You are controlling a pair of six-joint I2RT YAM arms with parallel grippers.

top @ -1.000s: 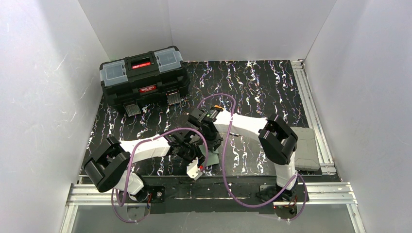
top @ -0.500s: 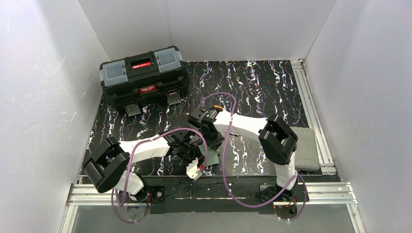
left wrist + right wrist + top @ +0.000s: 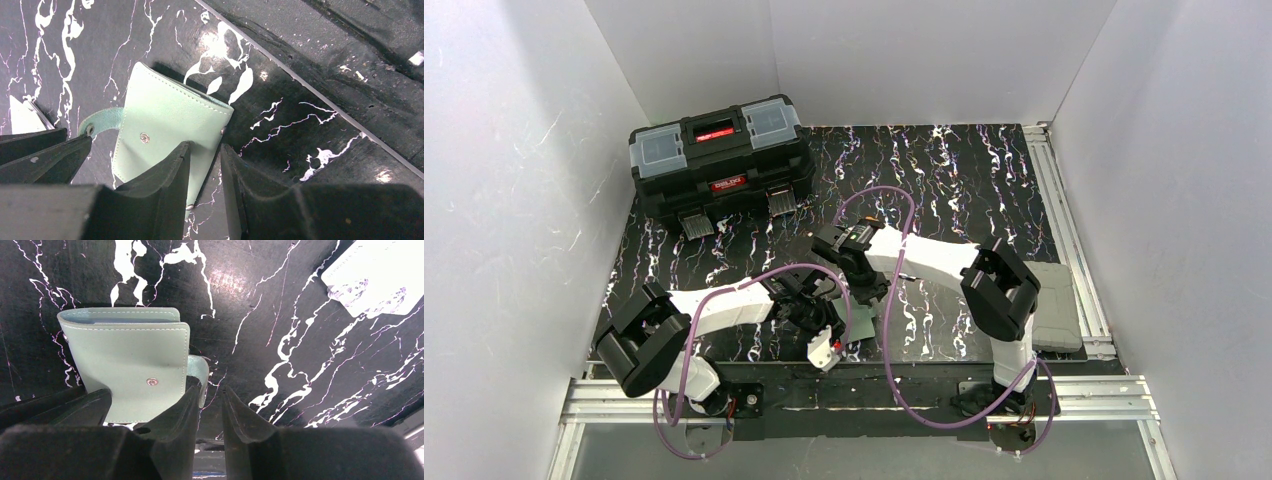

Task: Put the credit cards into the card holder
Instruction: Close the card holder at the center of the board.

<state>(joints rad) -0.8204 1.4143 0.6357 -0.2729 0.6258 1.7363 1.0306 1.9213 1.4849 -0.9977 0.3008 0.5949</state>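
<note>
Low centre of the top view, by the near table edge: left gripper (image 3: pixel 205 149), jaws narrow. One finger (image 3: pixel 165 190) over the wallet (image 3: pixel 165 117), the other off its edge over the table (image 3: pixel 310 115); cannot tell if pinched. Wallet mint green, folded shut, flat on the black marbled table, snap stud facing up, centre-left in the left wrist view. Snap tab (image 3: pixel 102 120) loose, sticking out of the wallet's left side there. Just above in the top view: right gripper (image 3: pixel 210 387), jaws a narrow slit apart, tips at the tab end of the wallet, table showing through the slit. White card (image 3: pixel 372 277) flat on the table, upper right of the right wrist view, well apart from the wallet. Grey pad (image 3: pixel 1054 300) at the table's right edge. Black toolbox (image 3: pixel 719 160) upper left, lid down.
</note>
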